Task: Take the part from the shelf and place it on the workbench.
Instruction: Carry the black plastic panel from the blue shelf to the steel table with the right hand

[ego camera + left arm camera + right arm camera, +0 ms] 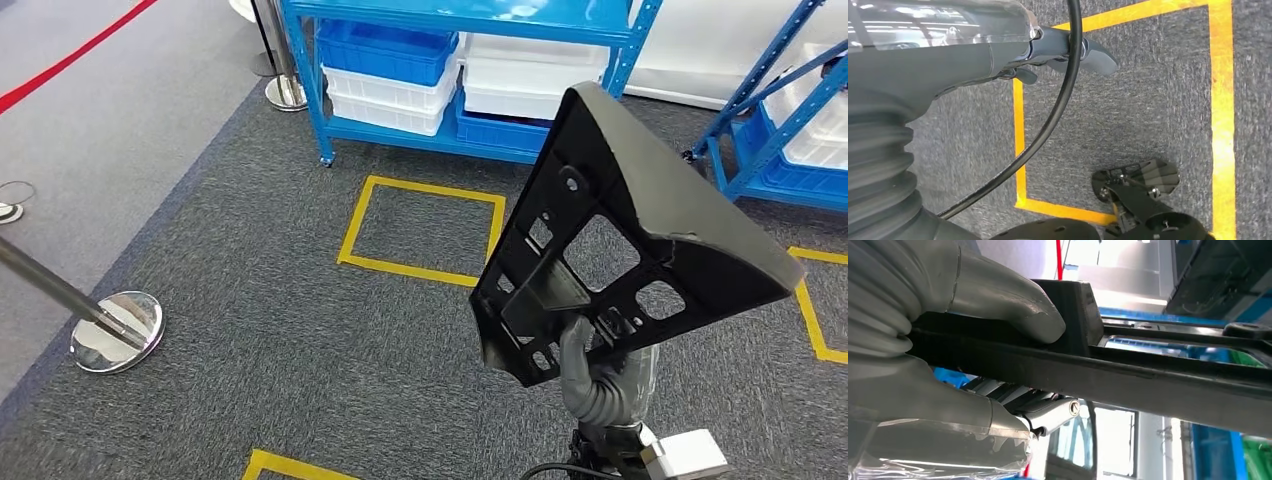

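Note:
The part (640, 230) is a large black plastic bracket, roughly triangular, with several cut-outs and a flat rim. My right hand (600, 375) grips it by its lower edge and holds it up, tilted, above the carpet at the right. In the right wrist view the grey thumb (1013, 305) presses on one side of the part's black bar (1148, 380), with the fingers under it. My left hand (1068, 50) hangs over the floor, its fingers loose and holding nothing.
A blue shelf (620, 40) with white and blue bins stands ahead, and a second blue shelf (790, 130) stands at the right. Yellow tape squares (420, 265) mark the dark carpet. A chrome stanchion base (117, 330) sits at the left, another (285, 92) by the shelf.

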Robot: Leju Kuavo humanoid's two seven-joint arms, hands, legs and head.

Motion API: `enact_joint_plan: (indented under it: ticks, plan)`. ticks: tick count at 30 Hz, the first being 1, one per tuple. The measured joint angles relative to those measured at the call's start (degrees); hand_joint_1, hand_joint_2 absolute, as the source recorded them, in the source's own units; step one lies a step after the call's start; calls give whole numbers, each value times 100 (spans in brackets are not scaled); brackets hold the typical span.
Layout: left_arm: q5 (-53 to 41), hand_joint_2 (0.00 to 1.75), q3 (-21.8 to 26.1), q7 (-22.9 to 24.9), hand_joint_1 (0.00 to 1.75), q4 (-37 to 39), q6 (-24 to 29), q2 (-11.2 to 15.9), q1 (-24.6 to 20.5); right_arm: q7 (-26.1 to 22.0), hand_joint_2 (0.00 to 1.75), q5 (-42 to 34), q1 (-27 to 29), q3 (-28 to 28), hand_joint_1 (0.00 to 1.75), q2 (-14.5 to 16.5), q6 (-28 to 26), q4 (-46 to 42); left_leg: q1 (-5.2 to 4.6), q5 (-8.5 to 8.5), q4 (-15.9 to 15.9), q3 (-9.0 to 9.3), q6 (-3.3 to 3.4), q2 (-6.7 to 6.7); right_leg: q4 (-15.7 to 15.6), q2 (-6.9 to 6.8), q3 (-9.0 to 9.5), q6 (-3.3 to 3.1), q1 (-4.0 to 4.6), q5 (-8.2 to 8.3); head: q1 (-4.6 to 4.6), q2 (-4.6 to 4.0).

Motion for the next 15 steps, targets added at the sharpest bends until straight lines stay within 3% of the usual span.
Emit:
enact_joint_plan:
  ticks: [1, 3, 5, 6, 7, 8, 9, 11, 13, 15]
  plan:
    - [-16, 175, 0, -1, 0, 0, 0, 1, -6, -9, 175, -16, 18, 0, 175, 12, 57, 0, 8, -38, 27, -3, -35, -23, -12, 66, -11, -38, -10, 21, -4, 0]
    - [-46, 175, 0, -3, 0, 0, -2, 2, -7, -25, 175, -45, 35, 0, 175, 44, 148, 1, 38, -281, 333, -123, -90, -262, -40, 197, -29, -115, -37, 66, -27, 0]
    - [-70, 175, 0, -2, 0, 1, -8, 2, 3, -50, 175, -86, 40, 0, 175, 83, 211, 4, 53, -676, 1054, -438, -109, -522, -39, 333, -63, -162, -35, 94, -60, -1]
    - [-80, 175, 0, -1, 0, 2, -11, 2, 8, -62, 175, -101, 45, 0, 175, 98, 234, 6, 53, -813, 1413, -598, -110, -565, -34, 413, -78, -174, -25, 104, -68, -1]
    - [-88, 175, 0, 1, 0, 2, -13, 2, 15, -71, 175, -111, 53, 0, 175, 108, 254, 10, 53, -843, 1616, -688, -103, -582, -25, 498, -89, -181, -15, 111, -72, 0]
    - [-94, 175, 0, 2, 0, 2, -13, 2, 18, -77, 175, -112, 62, 0, 175, 112, 267, 13, 51, -756, 1598, -675, -87, -593, -11, 586, -95, -183, -5, 115, -72, 1]
    - [-97, 175, 0, 2, 0, 2, -13, 2, 18, -82, 175, -107, 69, 0, 175, 117, 278, 16, 50, -573, 1355, -557, -61, -625, 6, 672, -97, -181, 1, 116, -72, 1]
    - [-104, 175, 0, -2, 0, 2, -13, 8, 18, -93, 175, -92, 70, 0, 175, 139, 292, 17, 50, -211, 583, -197, 14, -848, 44, 825, -110, -164, 10, 116, -70, 1]
    - [-115, 175, 0, -10, 0, 2, -17, 15, 14, -101, 175, -84, 64, 1, 175, 166, 308, 17, 42, -107, 140, -4, 65, -1045, 69, 956, -156, -103, -4, 133, -71, 0]
    - [-124, 175, 0, -16, 0, 2, -24, 17, 8, -102, 175, -80, 61, 2, 175, 175, 318, 17, 27, -125, 92, 8, 74, -1047, 72, 1028, -194, -50, -29, 152, -72, -1]
